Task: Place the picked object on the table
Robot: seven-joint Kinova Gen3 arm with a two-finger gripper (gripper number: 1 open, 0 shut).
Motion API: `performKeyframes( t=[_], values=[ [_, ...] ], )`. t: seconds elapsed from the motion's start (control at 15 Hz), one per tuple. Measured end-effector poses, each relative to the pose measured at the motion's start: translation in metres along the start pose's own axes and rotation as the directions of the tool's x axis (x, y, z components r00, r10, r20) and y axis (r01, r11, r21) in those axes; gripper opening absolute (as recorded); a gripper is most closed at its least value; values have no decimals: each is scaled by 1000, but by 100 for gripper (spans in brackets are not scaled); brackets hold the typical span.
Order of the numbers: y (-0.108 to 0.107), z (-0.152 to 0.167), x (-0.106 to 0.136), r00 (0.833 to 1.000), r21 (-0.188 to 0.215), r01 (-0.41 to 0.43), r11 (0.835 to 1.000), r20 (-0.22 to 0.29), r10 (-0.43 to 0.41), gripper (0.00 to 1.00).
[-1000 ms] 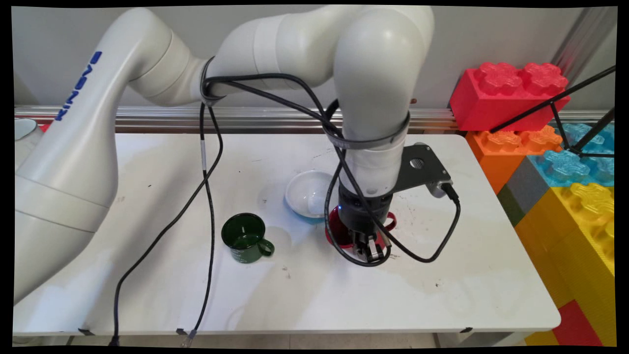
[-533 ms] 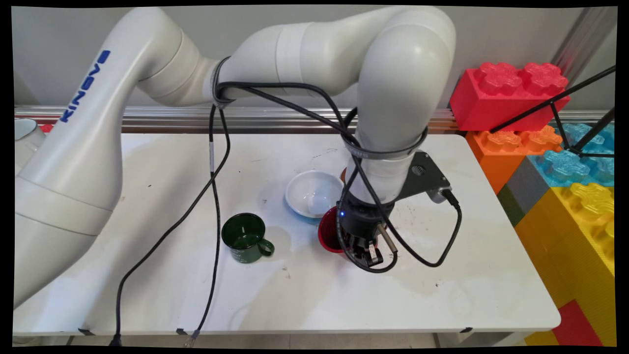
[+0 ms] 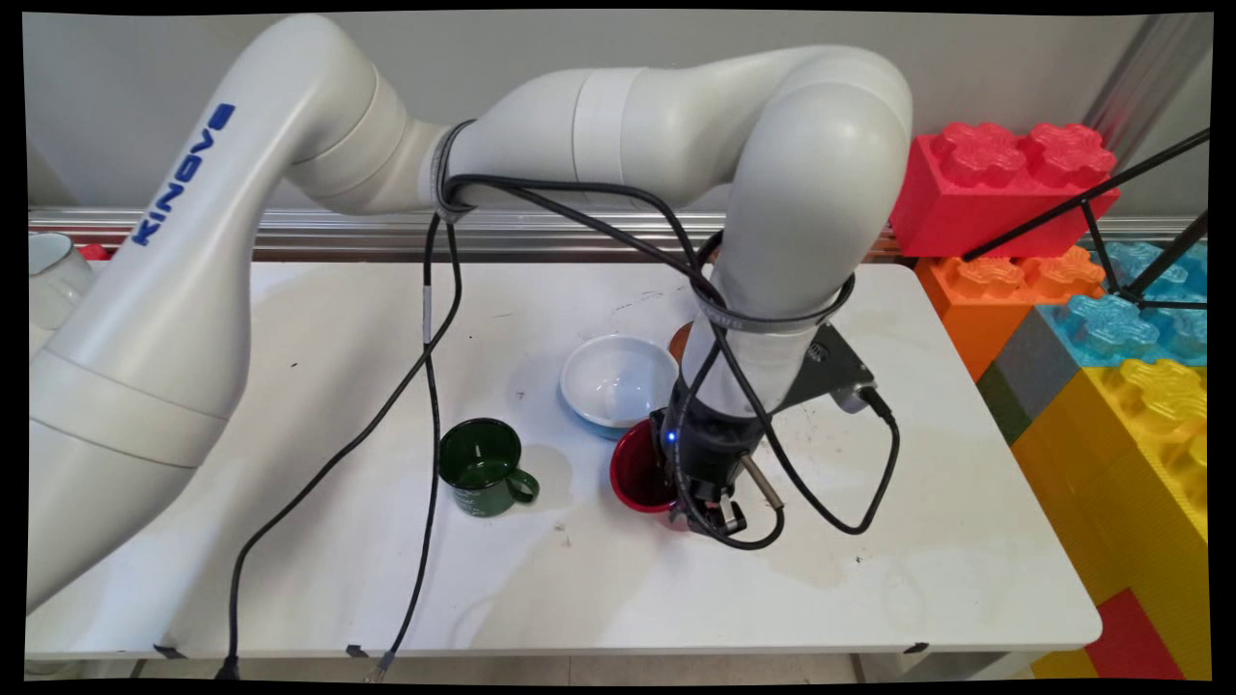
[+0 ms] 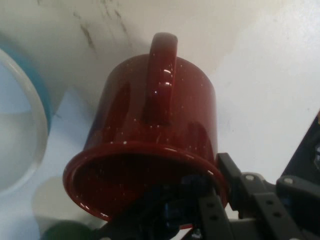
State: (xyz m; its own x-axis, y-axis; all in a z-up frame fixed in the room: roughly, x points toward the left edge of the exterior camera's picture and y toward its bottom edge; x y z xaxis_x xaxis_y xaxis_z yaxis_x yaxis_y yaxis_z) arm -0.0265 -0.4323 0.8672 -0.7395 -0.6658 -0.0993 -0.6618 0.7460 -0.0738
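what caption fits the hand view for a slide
Fingers clamped on the rim of a red mug, its handle facing the camera, beside a white bowl.

Red mug (image 3: 639, 475) half hidden behind gripper (image 3: 719, 512)

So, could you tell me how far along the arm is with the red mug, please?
Done: the gripper is shut on the rim of the red mug. In hand: the mug is tilted beside the white bowl; whether it clears the table is unclear. Left: it is not released; the green mug stands apart, untouched.
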Motion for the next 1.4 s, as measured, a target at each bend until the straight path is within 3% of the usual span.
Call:
performKeyframes(
  t=[0.73, 1.2, 1.27, 1.4],
  values=[
    [-6, 24, 6, 997, -9, 37, 999, 71, -36, 0],
    [-6, 32, 9, 996, -19, 43, 999, 79, -42, 0],
    [-6, 32, 10, 996, -20, 44, 999, 77, -42, 100],
    [-6, 33, 11, 996, -23, 51, 998, 73, -49, 100]
  ],
)
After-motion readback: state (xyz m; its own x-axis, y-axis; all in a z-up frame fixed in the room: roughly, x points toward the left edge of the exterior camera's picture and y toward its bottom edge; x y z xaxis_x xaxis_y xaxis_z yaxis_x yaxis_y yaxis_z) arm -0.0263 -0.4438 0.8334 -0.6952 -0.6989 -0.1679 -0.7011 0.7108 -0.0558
